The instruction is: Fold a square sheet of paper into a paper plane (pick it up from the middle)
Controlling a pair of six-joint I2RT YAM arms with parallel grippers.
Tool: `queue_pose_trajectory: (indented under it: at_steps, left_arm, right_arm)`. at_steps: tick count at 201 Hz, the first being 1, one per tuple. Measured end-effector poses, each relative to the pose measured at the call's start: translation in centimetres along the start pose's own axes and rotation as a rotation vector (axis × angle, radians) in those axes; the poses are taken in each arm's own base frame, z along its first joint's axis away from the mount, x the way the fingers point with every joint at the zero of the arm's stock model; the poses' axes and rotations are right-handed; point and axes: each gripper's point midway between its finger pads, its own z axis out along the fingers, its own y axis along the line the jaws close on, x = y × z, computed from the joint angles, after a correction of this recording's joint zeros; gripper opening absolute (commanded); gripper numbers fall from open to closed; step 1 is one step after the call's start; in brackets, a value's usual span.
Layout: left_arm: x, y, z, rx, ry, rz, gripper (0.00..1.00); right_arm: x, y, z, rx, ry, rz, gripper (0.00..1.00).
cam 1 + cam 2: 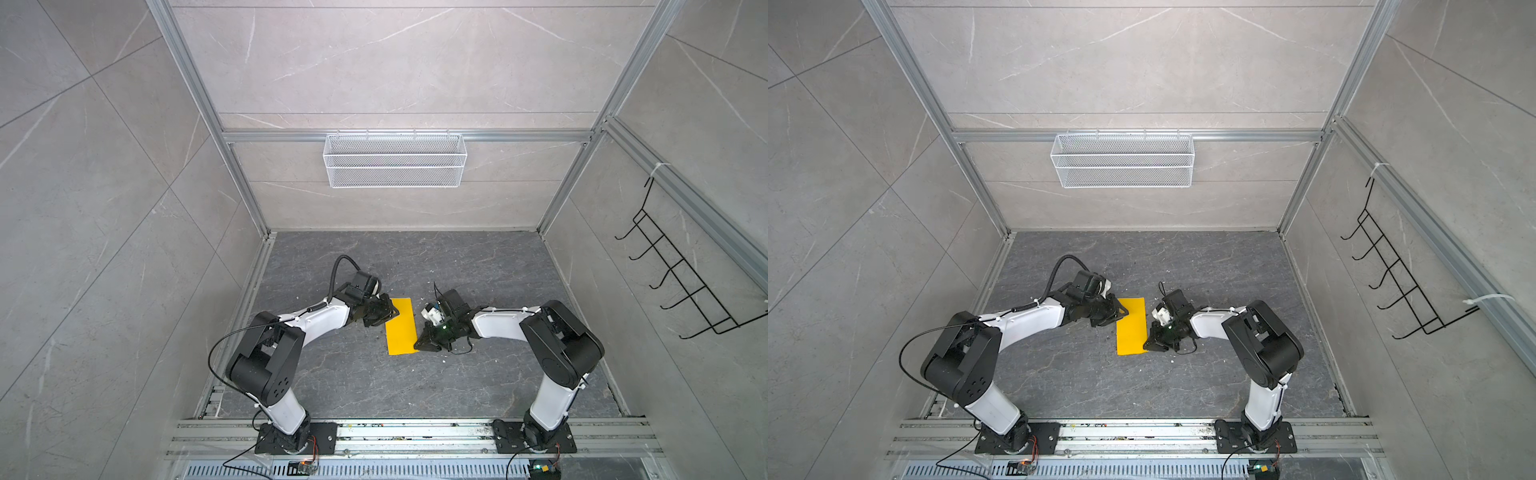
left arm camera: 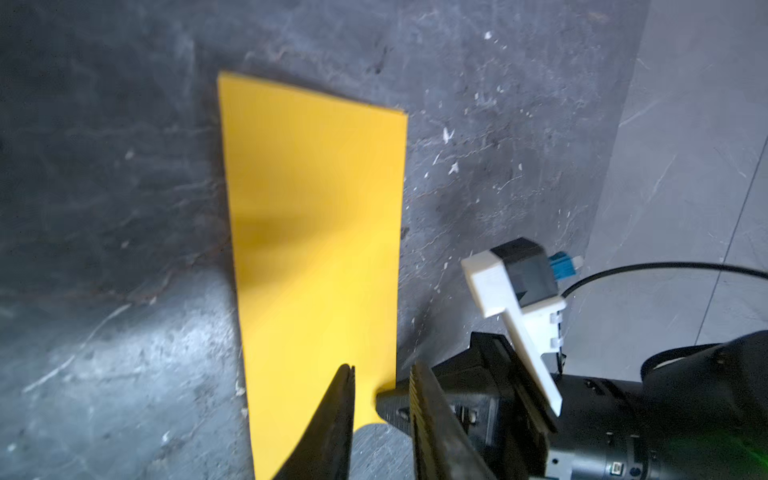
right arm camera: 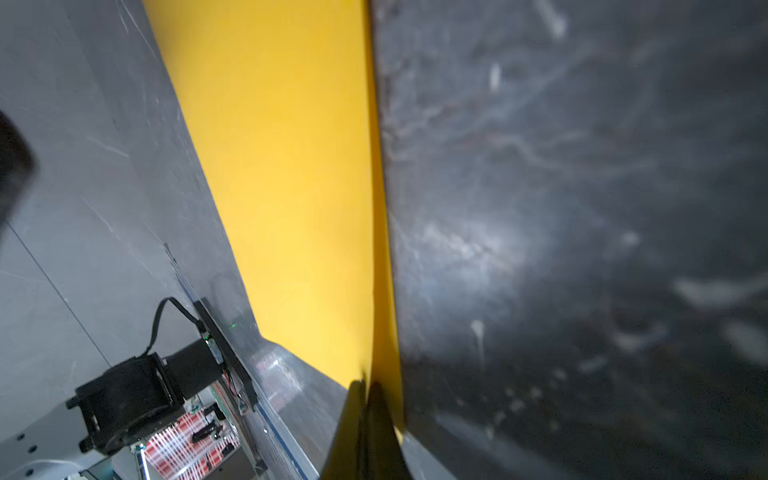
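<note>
Square sheet of paper, top views: it lies [image 1: 401, 326] [image 1: 1131, 328] near the middle of the dark counter [image 1: 478, 270], between the two arms. It is already halved into a narrow yellow rectangle.
Left end effector, top views: it sits low [image 1: 388, 318] at the sheet's left long edge, toward the back-wall end. It is probably there to steady the paper while the other side is worked.
Right end effector, top views: its tips [image 1: 419, 344] are at the sheet's near right corner.
Surroundings, top views: a white wire basket [image 1: 395, 160] hangs on the back wall and a black hook rack [image 1: 685, 286] on the right wall. Both are well apart from the work.
Left wrist view: the left end effector [image 2: 381, 368] has its fingers apart, one over the sheet [image 2: 316, 228] and one just past its long edge. Whether either presses the paper I cannot tell. The right end effector's tip [image 2: 380, 399] nips the corner just beside them, so the two tools crowd each other. White specks [image 2: 446, 135] dot the counter, but nothing larger is in the way.
Right wrist view: the fingers [image 3: 365, 386] are together, clamped on the sheet's edge [image 3: 282, 166], which lifts off the counter [image 3: 540, 166] toward them. The view is blurred, but this may be the upper layer alone, a hold suited to raising a flap for the next crease.
</note>
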Motion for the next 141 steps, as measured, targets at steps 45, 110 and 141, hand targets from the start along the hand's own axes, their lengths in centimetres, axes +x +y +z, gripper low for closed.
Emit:
queue_pose_trajectory:
  at_steps: [45, 110, 141]
  left_arm:
    - [0.9, 2.5, 2.3, -0.067, 0.065, -0.002, 0.22]
    - [1.8, 4.3, 3.6, -0.108, 0.105, -0.026, 0.19]
    - [1.8, 4.4, 3.7, -0.108, 0.106, -0.027, 0.17]
  right_arm:
    - [0.7, -1.2, -1.2, 0.034, 0.028, 0.008, 0.01]
    - [0.3, -0.8, -1.5, 0.030, 0.020, 0.005, 0.03]
    - [-0.4, -0.1, -1.7, 0.018, 0.005, -0.001, 0.04]
